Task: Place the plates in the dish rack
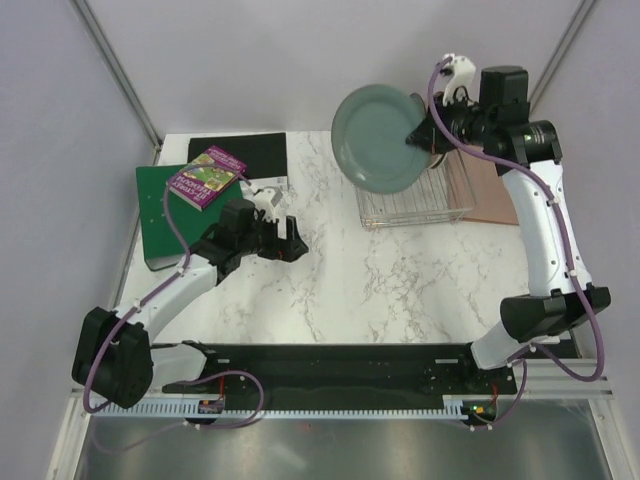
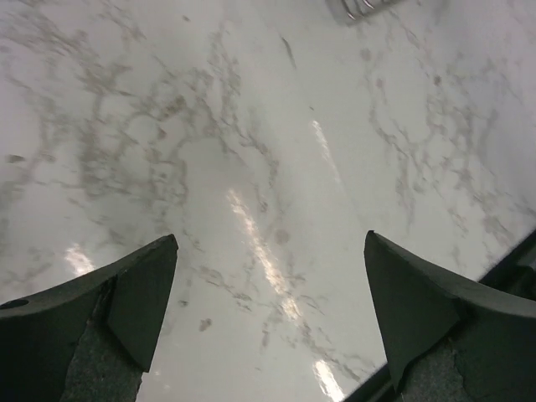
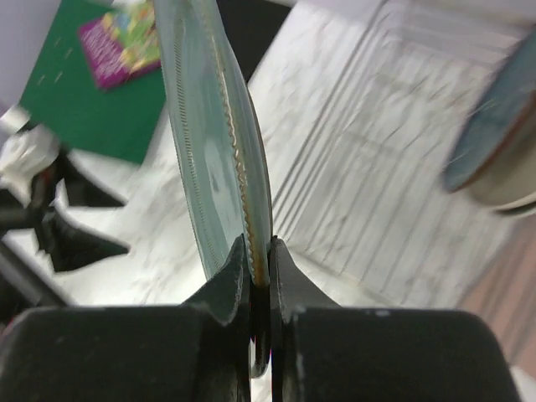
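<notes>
My right gripper (image 1: pixel 416 136) is shut on the rim of a plain grey-green plate (image 1: pixel 378 140), holding it up on edge above the left end of the dish rack (image 1: pixel 415 205), a silver wire basket. The right wrist view shows the plate (image 3: pixel 219 126) edge-on, pinched between the fingers of that gripper (image 3: pixel 260 255), with the rack's wires (image 3: pixel 377 142) below. More plates (image 3: pixel 498 126), a dark blue one among them, stand upright at that view's right edge. My left gripper (image 1: pixel 292 243) (image 2: pixel 268 310) hangs open over bare marble, with nothing between its fingers.
A green binder (image 1: pixel 160 225) carrying a purple book (image 1: pixel 206 178) lies at the table's left. Behind them is a black mat (image 1: pixel 240 150). A brown board (image 1: pixel 482 190) lies right of the rack. A corner of the rack (image 2: pixel 360 7) shows in the left wrist view.
</notes>
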Tool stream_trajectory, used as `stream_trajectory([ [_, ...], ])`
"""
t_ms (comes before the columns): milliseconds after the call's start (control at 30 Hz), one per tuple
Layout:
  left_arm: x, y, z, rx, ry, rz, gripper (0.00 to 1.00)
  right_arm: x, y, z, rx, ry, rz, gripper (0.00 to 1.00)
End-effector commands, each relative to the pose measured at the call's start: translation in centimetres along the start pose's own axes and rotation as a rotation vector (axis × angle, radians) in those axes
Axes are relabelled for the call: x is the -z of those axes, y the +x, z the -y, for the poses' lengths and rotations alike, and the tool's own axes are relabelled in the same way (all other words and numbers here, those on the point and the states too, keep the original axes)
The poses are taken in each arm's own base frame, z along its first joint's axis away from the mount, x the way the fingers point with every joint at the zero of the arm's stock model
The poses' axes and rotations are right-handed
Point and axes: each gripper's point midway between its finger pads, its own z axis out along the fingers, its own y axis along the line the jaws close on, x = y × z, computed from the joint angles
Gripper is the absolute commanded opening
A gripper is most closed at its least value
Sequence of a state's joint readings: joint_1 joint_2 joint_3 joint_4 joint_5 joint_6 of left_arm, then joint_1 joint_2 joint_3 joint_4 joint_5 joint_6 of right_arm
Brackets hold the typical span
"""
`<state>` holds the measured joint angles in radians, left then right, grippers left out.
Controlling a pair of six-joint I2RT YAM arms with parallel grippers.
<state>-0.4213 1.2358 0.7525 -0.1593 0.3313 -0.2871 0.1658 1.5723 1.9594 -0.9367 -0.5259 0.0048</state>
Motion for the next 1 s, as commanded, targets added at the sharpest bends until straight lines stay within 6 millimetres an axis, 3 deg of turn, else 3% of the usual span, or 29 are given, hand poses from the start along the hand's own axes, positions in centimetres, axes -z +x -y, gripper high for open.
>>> stream_trajectory([
  [0,1.6,-4.9,-6.0,-0.159,-0.364,0.142,1.00,1.2,-9.3,7.0,-0.024,0.401,0.299,0.00],
  [67,3.4,-6.9,-9.6,-0.117,-0.610,0.222,1.00,0.7,-11.8,8.7,-0.021,0.474,0.426,0.00],
  [100,3.8,-7.4,-10.0,-0.129,-0.631,0.231,1.00,1.4,-12.5,10.3,-0.039,0.583,0.481,0.00],
  [167,4.2,-8.5,-10.0,-0.140,-0.630,0.247,1.00,0.5,-14.0,10.5,-0.012,0.635,0.557,0.00],
  [233,4.2,-8.8,-9.5,-0.157,-0.607,0.250,1.00,0.9,-14.4,11.9,-0.017,0.788,0.585,0.00],
  [267,4.1,-8.9,-9.3,-0.157,-0.591,0.249,1.00,-0.3,-14.7,11.9,-0.019,0.836,0.597,0.00],
  [300,3.9,-8.9,-9.2,-0.145,-0.586,0.249,1.00,0.3,-14.6,12.8,-0.043,0.940,0.613,0.00],
  [433,3.1,-8.6,-9.4,-0.135,-0.563,0.225,1.00,-2.0,-15.0,13.6,-0.030,0.981,0.610,0.00],
  [533,2.9,-8.2,-9.8,-0.128,-0.562,0.212,1.00,-3.8,-14.0,14.8,-0.010,1.057,0.571,0.00],
  [667,3.0,-8.2,-9.7,-0.112,-0.545,0.213,1.00,-4.7,-12.9,16.0,0.027,1.124,0.516,0.00],
  [967,2.8,-7.5,-9.8,-0.095,-0.527,0.193,1.00,-9.5,-9.0,17.8,0.063,1.115,0.371,0.00],
])
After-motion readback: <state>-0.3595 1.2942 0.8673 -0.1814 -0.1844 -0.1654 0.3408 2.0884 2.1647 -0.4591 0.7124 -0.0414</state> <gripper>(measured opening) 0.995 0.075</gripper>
